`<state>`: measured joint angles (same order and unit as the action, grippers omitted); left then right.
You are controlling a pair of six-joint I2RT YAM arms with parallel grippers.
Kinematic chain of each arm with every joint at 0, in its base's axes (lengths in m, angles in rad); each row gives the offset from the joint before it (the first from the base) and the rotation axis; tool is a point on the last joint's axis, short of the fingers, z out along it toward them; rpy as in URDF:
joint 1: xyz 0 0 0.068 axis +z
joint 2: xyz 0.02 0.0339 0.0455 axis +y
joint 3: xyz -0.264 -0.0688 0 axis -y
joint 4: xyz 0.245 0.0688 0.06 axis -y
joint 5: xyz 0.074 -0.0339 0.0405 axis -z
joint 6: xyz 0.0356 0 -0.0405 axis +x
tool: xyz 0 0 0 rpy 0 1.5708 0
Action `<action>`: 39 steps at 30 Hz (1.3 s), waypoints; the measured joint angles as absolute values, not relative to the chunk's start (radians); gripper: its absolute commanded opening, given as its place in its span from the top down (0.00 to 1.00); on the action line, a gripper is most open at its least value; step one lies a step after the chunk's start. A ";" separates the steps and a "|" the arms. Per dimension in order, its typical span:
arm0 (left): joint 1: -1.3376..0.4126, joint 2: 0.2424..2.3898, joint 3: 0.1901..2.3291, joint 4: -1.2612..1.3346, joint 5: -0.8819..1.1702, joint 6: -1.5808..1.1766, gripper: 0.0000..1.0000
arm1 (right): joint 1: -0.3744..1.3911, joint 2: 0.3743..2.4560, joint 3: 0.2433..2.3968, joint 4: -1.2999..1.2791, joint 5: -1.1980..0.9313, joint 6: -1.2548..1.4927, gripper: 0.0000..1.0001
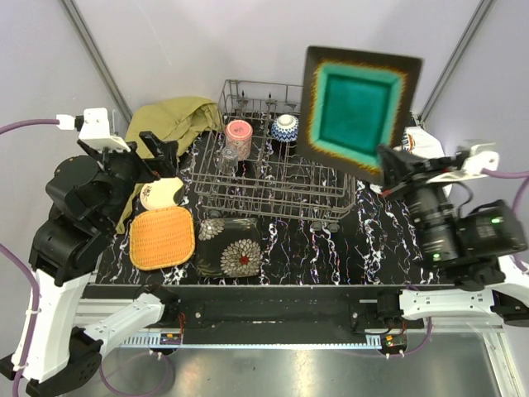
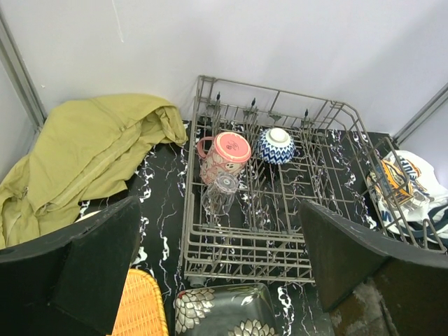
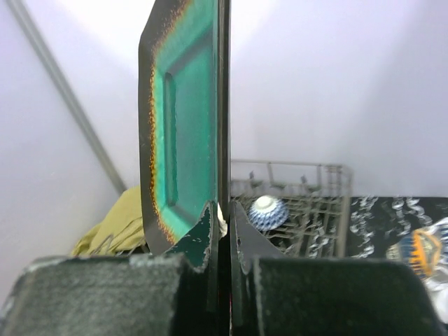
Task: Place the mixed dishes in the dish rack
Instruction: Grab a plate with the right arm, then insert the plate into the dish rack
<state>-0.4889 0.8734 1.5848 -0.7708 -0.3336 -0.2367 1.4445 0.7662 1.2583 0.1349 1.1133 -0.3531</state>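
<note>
My right gripper (image 1: 387, 162) is shut on the lower edge of the teal square plate (image 1: 359, 106) and holds it upright, high above the right end of the grey wire dish rack (image 1: 343, 198). The plate shows at a steep slant in the right wrist view (image 3: 183, 119). In the rack stand a pink cup (image 1: 238, 135), a clear glass (image 1: 229, 157) and a blue-patterned bowl (image 1: 285, 126). My left gripper (image 1: 165, 151) is open and empty, above the cream round plate (image 1: 157, 195). The orange woven plate (image 1: 161, 238) and dark floral plate (image 1: 229, 248) lie in front of the rack.
An olive-yellow cloth (image 1: 169, 120) lies bunched at the back left beside the rack. A white printed cloth (image 2: 409, 180) lies right of the rack. The tabletop (image 1: 331, 244) is black marble-patterned, with walls close behind.
</note>
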 measured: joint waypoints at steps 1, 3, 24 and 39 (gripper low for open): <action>-0.489 0.875 1.577 -0.765 -0.331 -0.237 0.01 | 1.444 0.766 1.278 0.152 1.123 -0.399 1.00; -0.489 0.879 1.565 -0.759 -0.324 -0.237 0.01 | 1.444 0.767 1.322 0.183 1.143 -0.482 1.00; -0.485 0.932 1.478 -0.685 -0.277 -0.237 0.01 | 1.344 1.180 1.643 0.327 1.120 -0.850 1.00; -0.476 0.929 1.473 -0.677 -0.277 -0.236 0.01 | 0.853 1.456 1.868 -0.203 0.788 -0.429 1.00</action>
<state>-0.4755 0.9291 1.4734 -0.6773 -0.2768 -0.2363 0.8532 1.4555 1.8675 -0.2028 0.7879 -0.4290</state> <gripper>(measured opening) 0.987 0.044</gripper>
